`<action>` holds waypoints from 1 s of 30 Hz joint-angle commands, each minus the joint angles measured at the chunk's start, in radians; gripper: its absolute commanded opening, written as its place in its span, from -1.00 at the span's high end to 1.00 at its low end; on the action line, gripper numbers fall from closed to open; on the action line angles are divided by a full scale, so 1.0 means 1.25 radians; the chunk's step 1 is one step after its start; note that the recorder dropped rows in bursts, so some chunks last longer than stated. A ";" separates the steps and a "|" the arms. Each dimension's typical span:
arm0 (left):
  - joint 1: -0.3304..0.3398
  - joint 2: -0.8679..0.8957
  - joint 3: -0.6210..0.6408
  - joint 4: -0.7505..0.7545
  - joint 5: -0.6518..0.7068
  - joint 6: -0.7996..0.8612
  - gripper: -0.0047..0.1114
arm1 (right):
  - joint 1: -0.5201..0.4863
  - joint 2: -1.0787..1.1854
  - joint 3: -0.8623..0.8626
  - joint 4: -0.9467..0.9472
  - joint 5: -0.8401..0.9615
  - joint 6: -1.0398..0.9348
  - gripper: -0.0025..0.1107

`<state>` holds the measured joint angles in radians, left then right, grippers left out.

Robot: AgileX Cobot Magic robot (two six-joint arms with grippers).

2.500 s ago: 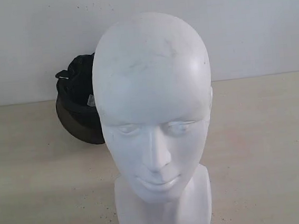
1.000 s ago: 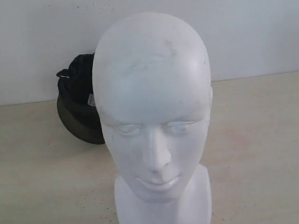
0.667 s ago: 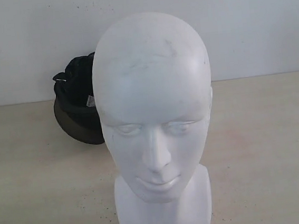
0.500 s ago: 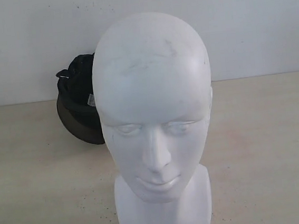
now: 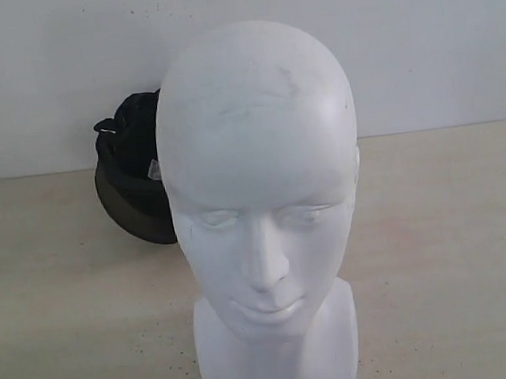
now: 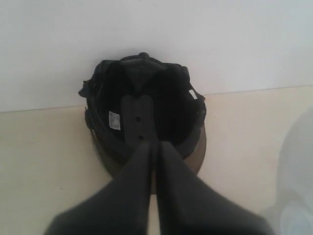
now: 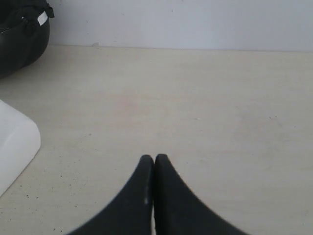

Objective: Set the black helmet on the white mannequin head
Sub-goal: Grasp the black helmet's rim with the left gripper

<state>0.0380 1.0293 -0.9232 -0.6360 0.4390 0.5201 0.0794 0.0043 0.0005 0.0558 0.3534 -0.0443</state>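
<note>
The round matte black helmet (image 5: 132,179) sat at the far left of the pale surface (image 5: 59,316), by the white wall, half hidden behind the smooth white mannequin head (image 5: 262,189). Its padded open side faced the left claw (image 6: 153,145). That claw was pressed together and held nothing, its tips still well short of the helmet. The right claw (image 7: 154,159) was pressed together too, well apart from the helmet.
</note>
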 commanded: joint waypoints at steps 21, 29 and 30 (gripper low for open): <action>-0.001 0.704 -0.465 -0.023 -0.007 -0.065 -0.22 | 0.000 -0.003 0.000 -0.001 -0.009 -0.002 0.96; -0.001 0.828 -0.553 0.025 -0.025 -0.065 -0.22 | 0.000 -0.003 0.000 -0.001 -0.009 -0.002 0.96; -0.001 0.846 -0.565 0.025 -0.025 -0.065 -0.21 | 0.000 -0.003 0.000 -0.001 -0.009 -0.002 0.96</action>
<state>0.0380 2.0581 -1.6059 -0.6098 0.4150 0.4476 0.0794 0.0043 0.0005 0.0558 0.3534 -0.0443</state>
